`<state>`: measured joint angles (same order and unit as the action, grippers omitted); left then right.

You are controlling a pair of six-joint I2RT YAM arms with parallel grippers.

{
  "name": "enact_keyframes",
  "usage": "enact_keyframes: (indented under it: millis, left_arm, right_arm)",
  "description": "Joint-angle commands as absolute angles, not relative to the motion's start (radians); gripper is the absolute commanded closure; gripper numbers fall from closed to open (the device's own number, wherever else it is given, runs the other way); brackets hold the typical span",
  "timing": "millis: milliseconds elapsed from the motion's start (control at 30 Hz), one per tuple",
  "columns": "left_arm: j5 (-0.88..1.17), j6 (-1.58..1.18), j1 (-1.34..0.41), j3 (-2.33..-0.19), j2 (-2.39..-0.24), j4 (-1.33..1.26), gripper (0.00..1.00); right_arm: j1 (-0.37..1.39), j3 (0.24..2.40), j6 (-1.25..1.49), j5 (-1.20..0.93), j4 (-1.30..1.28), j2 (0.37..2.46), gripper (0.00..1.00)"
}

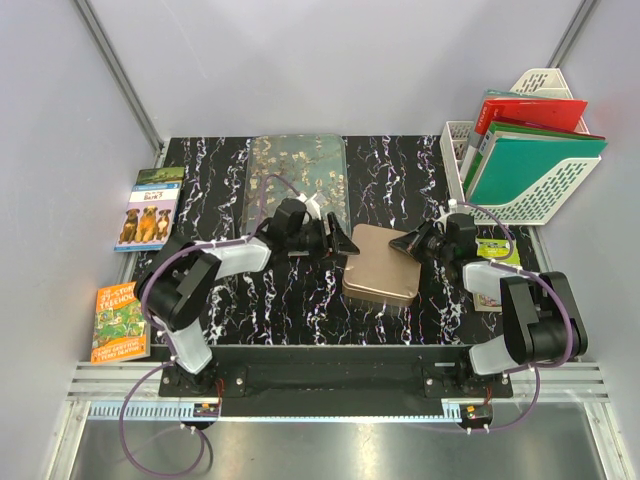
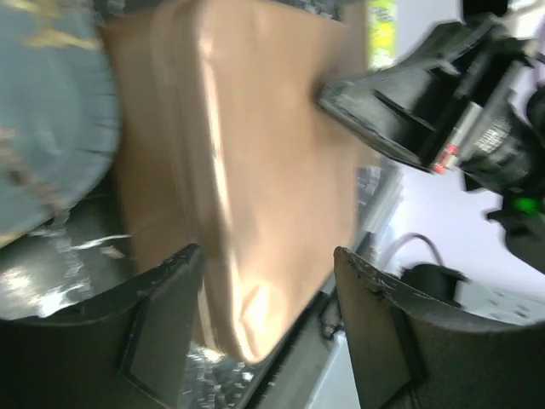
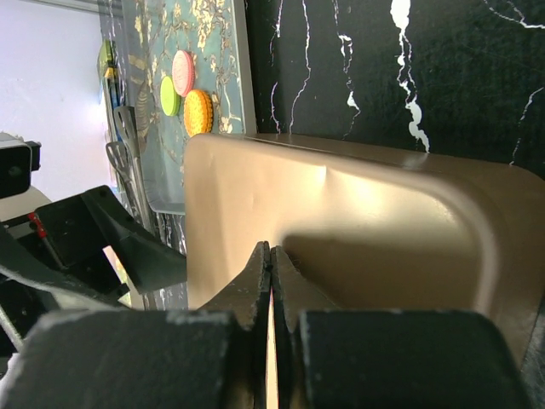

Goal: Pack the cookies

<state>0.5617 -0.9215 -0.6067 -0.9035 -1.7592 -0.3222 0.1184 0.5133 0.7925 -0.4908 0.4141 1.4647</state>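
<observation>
**Cookies lie on floral tray while two arms flank the tin**

Three cookies (image 3: 197, 112), pink, green and orange, lie together on the floral tray (image 3: 217, 43) at the upper left of the right wrist view, beyond the rose-gold tin (image 1: 382, 268). The left fingers (image 2: 157, 341) stand apart at the tin's edge. The right fingers (image 3: 243, 294) are pressed together over its top.

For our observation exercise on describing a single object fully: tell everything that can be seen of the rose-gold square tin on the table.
The tin is shallow and square with rounded corners, seemingly metal, in satin rose-gold that catches the light. Its top has a stepped border and a small crease near one edge. It lies flat on the black marbled table. The shut right gripper seems to press its tips on the top; the open left gripper straddles the opposite edge, contact unclear.
</observation>
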Motion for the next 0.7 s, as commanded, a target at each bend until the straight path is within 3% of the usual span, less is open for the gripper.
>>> enact_keyframes:
  millis: [0,433,667]
  left_arm:
    - [0.457,-0.781,-0.594,-0.946,-1.707,-0.105,0.34]
    - [0.310,-0.724,-0.595,-0.919,-1.548,-0.038,0.34]
    - [0.210,-0.664,-0.595,-0.933,-1.421,0.017,0.34]
  right_arm:
    - [0.123,0.486,0.742,-0.437,0.244,1.517,1.00]
    - [0.123,0.489,0.747,-0.446,0.239,1.500,1.00]
    - [0.123,0.549,0.749,-0.454,0.171,1.376,1.00]
